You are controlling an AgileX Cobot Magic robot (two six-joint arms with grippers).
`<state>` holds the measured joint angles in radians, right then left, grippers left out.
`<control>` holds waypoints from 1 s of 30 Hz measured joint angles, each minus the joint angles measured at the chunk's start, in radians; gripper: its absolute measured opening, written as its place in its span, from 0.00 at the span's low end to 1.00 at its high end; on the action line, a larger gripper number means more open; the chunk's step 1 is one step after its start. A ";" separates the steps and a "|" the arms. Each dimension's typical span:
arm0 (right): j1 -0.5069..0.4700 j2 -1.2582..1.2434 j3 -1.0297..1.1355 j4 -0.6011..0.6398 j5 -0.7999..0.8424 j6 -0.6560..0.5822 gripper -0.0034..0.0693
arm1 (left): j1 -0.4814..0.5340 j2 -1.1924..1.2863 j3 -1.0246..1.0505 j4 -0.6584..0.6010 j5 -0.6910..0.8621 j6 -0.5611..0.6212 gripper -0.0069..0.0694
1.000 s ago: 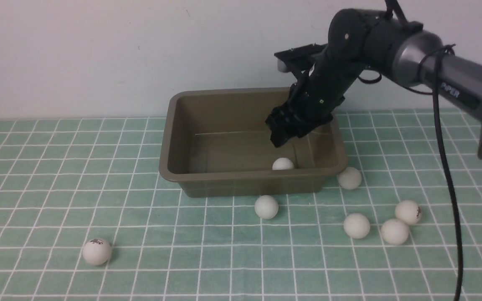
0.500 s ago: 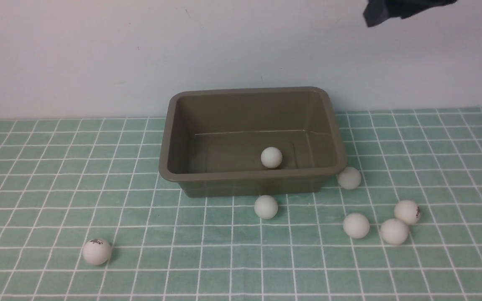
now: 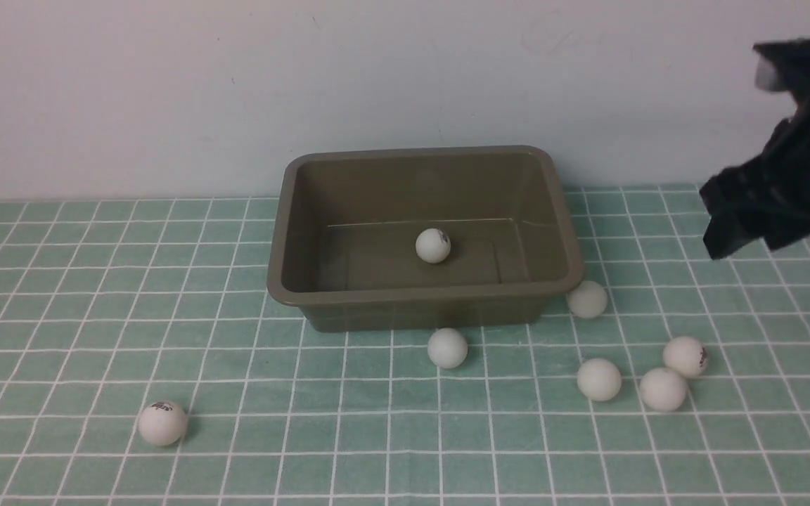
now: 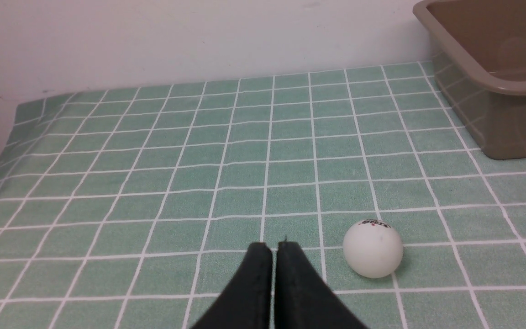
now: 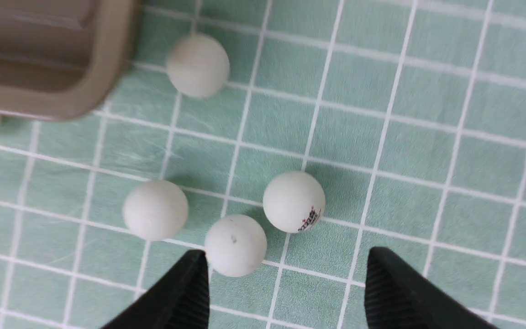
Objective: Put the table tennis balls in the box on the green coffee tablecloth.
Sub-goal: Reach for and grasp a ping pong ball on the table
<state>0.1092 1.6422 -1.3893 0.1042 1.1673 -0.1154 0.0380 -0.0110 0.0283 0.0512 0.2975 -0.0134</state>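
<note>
One ball sits in our box; six wait on the cloth. Our right tool is wide and empty, probably to fit around another. Our left tool is closed.

Box smooth plstc; tblcloth gridded cloth.

So the brown tub sits upright on the green gridded cloth, one white ball inside, six others scattered outside.
</note>
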 joint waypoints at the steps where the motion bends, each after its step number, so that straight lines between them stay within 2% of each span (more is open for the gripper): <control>1: 0.000 0.000 0.039 -0.002 -0.038 0.007 0.62 | 0.000 0.000 0.000 0.000 0.000 0.000 0.09; 6: 0.000 0.007 0.171 -0.035 -0.191 0.048 0.62 | 0.000 0.000 0.000 0.000 0.000 0.000 0.09; 12: -0.001 0.079 0.184 -0.057 -0.262 0.069 0.62 | 0.000 0.000 0.000 0.000 0.000 0.000 0.09; 30: -0.001 0.201 0.185 -0.005 -0.332 0.049 0.62 | 0.000 0.000 0.000 0.000 0.000 0.000 0.09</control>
<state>0.1085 1.8436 -1.2044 0.0990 0.8349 -0.0663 0.0380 -0.0110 0.0283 0.0512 0.2975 -0.0134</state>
